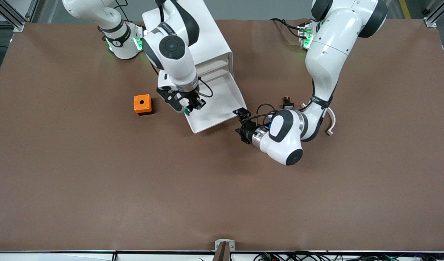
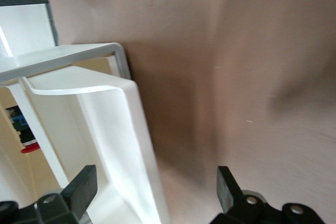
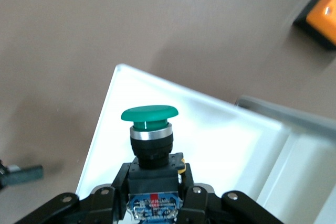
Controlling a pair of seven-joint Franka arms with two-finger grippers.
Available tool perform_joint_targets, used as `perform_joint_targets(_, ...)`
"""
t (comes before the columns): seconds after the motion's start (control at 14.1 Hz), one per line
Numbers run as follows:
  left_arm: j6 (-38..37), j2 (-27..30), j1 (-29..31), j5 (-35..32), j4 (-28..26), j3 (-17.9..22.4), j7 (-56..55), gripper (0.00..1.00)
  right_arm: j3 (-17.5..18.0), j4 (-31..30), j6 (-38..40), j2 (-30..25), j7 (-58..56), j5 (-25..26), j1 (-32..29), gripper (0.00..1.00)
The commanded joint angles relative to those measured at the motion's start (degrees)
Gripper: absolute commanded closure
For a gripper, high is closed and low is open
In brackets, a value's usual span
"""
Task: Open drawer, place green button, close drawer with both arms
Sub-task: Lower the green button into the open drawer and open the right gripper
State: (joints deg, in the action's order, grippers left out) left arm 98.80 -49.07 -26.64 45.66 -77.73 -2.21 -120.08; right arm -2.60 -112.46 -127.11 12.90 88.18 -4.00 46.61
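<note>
The drawer (image 1: 222,98) stands pulled out of the white cabinet (image 1: 207,40), its cream front toward the front camera. My right gripper (image 1: 191,105) hangs over the drawer's tray, shut on the black body of the button (image 3: 149,129). The button's green cap (image 3: 149,114) points away from the wrist, over the white tray floor (image 3: 220,140). My left gripper (image 1: 239,123) is low at the drawer's front corner, toward the left arm's end, and open. Its fingers (image 2: 79,187) are just off the drawer's corner without gripping it.
An orange cube with a round hole (image 1: 142,104) sits on the brown table beside the drawer, toward the right arm's end. A small black part (image 1: 288,103) and a curved white piece (image 1: 331,125) lie near the left arm's forearm.
</note>
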Motion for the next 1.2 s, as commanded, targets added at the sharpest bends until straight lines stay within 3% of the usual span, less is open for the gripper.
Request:
perform_joint_targets(0.0, -0.54, 0.55, 0.18, -5.3, 3.89, 2.46, 0.37, 0.0, -0.74, 0.67, -2.7, 2.3, 6.36, -0.93, 3.92, 1.0)
perform_joint_targets(0.21, -0.45, 1.16, 0.09, -6.38, 4.86, 7.46, 1.16, 0.0, -0.74, 1.36, -5.95, 5.37, 12.08, -0.4, 7.35, 1.0)
perform_joint_targets(0.42, -0.45, 4.41, 0.01, -7.95, 4.86, 11.69, 9.74, 0.0, -0.83, 5.31, -5.96, 9.68, 15.95, -0.22, 8.67, 1.0)
perform_joint_targets(0.71, -0.45, 7.83, 0.27, -17.87, 4.86, 12.05, 22.13, 0.0, -0.83, 9.09, -5.79, 13.64, 18.95, -0.14, 9.64, 1.0)
perform_joint_targets(1.13, -0.45, 10.21, 0.01, -25.43, 4.69, 12.05, 49.73, 0.0, -0.83, 13.14, -5.61, 17.34, 22.29, -0.05, 10.08, 1.0)
